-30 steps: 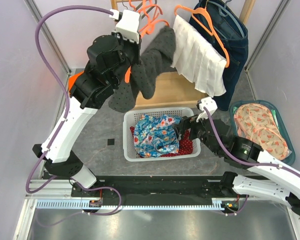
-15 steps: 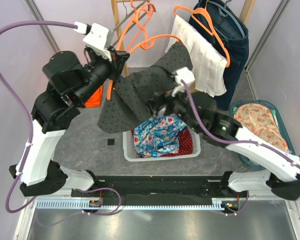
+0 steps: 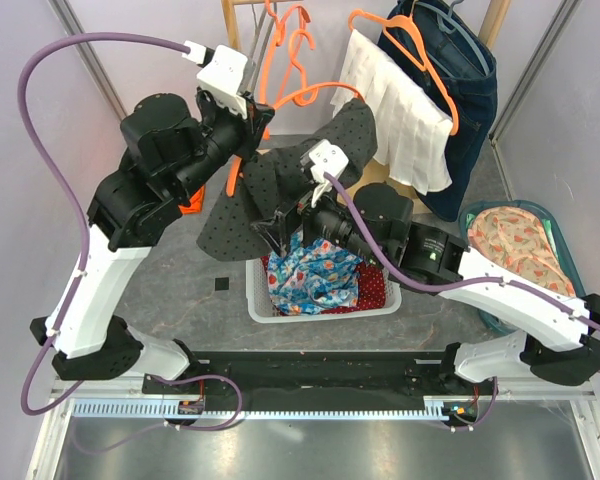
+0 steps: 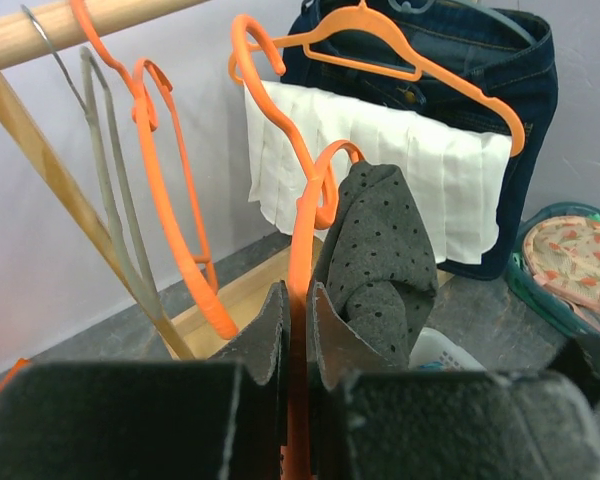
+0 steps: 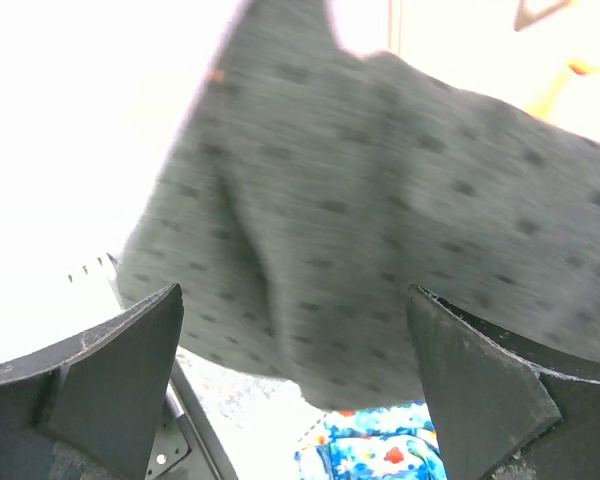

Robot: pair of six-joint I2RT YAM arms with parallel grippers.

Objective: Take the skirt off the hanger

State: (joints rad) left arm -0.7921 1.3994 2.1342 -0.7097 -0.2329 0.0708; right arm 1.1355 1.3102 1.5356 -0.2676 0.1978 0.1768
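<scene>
Skirt [image 4: 375, 250]: matt grey cloth, dark dots, soft folds. Hanger [image 4: 300, 240]: smooth orange plastic, slight gloss (same finish on the spare hanger [image 4: 212, 300]). Rail [image 4: 90, 20]: bare pale wood. Basket [image 3: 253, 285]: white slotted plastic. Left gripper [image 4: 292, 305] fingers [image 4: 268, 335]: matt black, grainy.

Grey dotted skirt [image 3: 230, 215], one; white pleated skirt [image 3: 400, 120], one; jeans [image 3: 475, 110], one pair; orange hangers [image 4: 299, 240], three at least, the far ones overlapping. Wooden rail [image 4: 40, 30], one. White basket [image 3: 310, 313], one, mid-worktop; teal tub [image 3: 468, 222], one, right edge.
</scene>
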